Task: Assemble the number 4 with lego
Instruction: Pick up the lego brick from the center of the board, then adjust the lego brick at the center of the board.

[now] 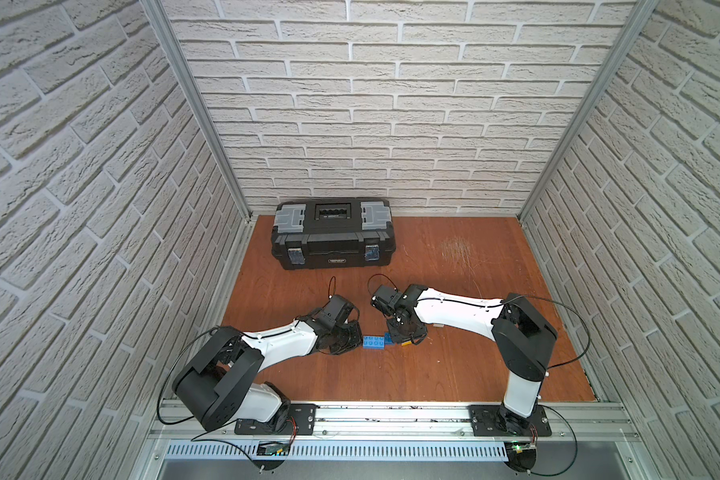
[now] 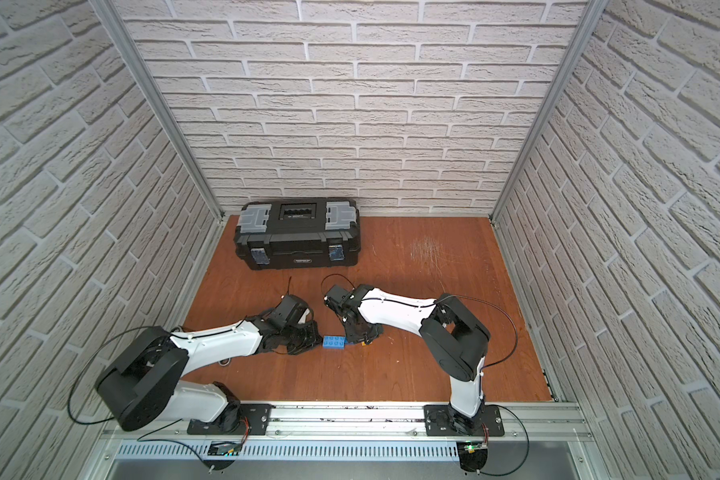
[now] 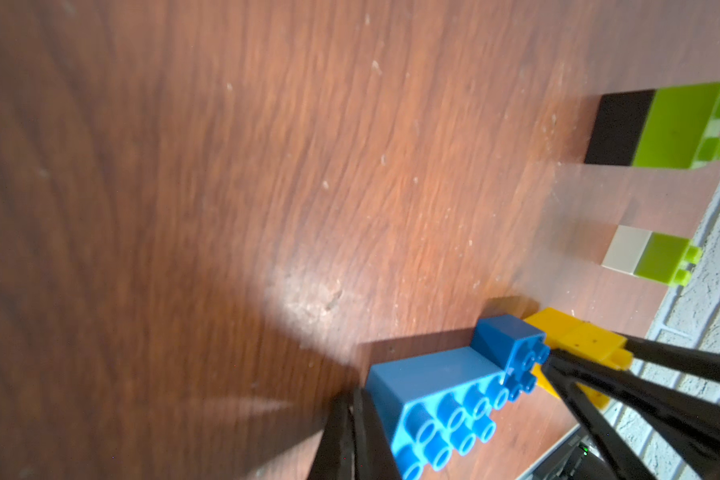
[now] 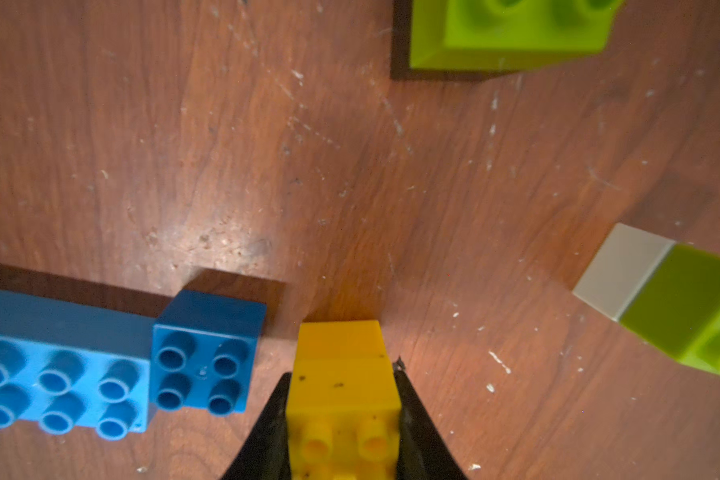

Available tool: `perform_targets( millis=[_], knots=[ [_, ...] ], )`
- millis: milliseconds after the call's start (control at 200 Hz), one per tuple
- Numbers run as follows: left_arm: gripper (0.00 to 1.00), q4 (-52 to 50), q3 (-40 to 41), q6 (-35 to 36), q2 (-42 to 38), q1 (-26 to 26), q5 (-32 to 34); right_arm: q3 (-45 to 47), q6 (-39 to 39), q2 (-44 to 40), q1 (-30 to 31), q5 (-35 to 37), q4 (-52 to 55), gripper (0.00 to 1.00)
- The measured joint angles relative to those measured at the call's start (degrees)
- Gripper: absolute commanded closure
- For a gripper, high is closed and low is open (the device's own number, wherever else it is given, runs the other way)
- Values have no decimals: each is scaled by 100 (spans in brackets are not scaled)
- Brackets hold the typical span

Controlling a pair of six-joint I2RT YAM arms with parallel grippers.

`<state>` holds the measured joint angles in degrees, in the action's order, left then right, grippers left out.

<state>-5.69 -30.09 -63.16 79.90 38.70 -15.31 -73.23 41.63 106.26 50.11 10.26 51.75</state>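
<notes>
Here the right hand [image 4: 343,370] clamps the yellows [image 4: 344,345]; the blues [image 4: 206,353] sit just beside it, long axis running toward the closed left hand [image 3: 352,415] at their far end.

You are working in a robotics lab test cell. Evidence:
- Brick-pattern wall panels [image 1: 391,104] close three sides, held in aluminium profile posts [image 1: 196,104].
- The worktop [image 1: 454,374] is scratched wood-grain board.
- The left arm [image 1: 279,343] and right arm [image 1: 454,311] are bolted to an aluminium rail [image 1: 391,417] at the front edge, with cables exposed.
- On the board are a black toolbox [image 1: 333,235] and lego [image 1: 373,344].
</notes>
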Motion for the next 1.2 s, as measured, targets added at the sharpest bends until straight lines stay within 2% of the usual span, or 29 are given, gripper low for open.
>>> perform_targets(
  millis=[210,420,565,915,1200],
  knots=[
    [86,-136,2,-70,-116,0,144,-632,-48,-162,151,109,223,98],
    [87,-518,46,-103,-363,-131,398,-942,160,-164,962,140,461,98],
    [88,-586,72,-105,-422,-234,435,-901,413,-138,1368,-149,389,98],
    [88,-509,162,-136,-496,-245,431,-944,645,647,1346,-361,289,98],
    [89,-476,181,-160,-498,-221,424,-994,662,699,1187,-345,286,98]
  ],
)
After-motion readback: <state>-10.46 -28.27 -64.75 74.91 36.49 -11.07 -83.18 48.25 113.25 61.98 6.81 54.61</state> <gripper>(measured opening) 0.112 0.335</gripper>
